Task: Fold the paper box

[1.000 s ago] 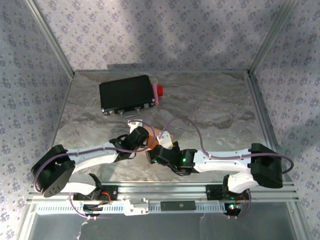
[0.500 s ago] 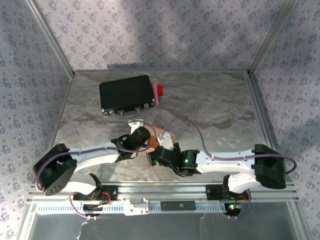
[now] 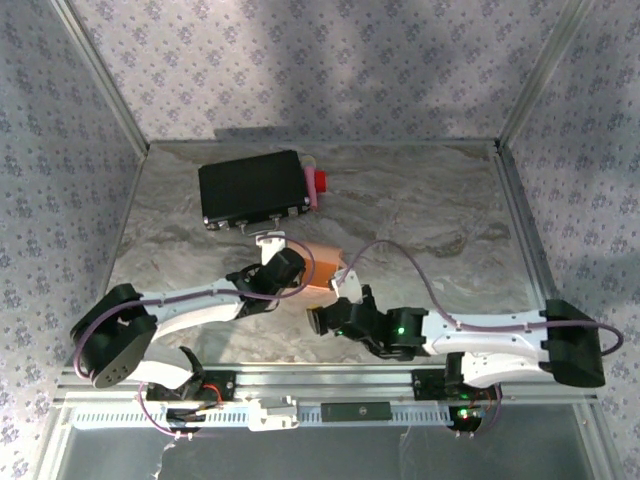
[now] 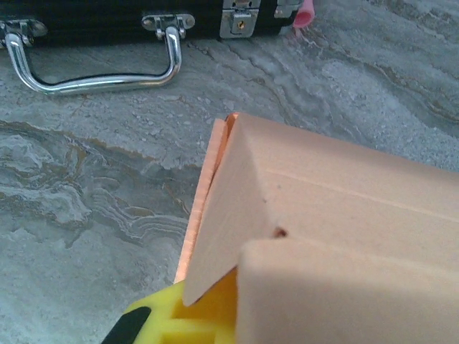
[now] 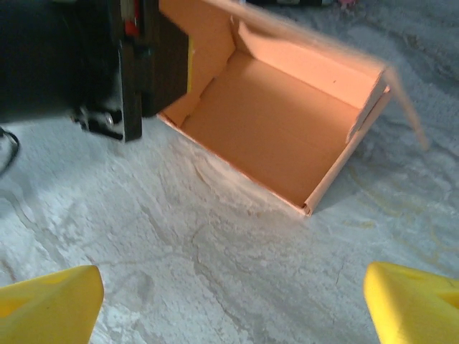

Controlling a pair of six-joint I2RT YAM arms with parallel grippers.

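Since a second ago my right arm has drawn back toward its base and swung outward. Its jaws no longer crowd the paper box, and much more of the box shows from above. The right jaws are spread wide, with a yellow fingertip at each lower corner of the wrist view. They hold nothing, and only bare bench lies between them. Just ahead of them the box lies with its open side facing them. Its long axis runs across their reach, the end on their right is nearer, and a blurred flap sticks out there. The left jaws are closed on the box's other end wall, one yellow finger under the cardboard. Beyond the left jaws sits the black case, its handle toward them and a pink object at its end.
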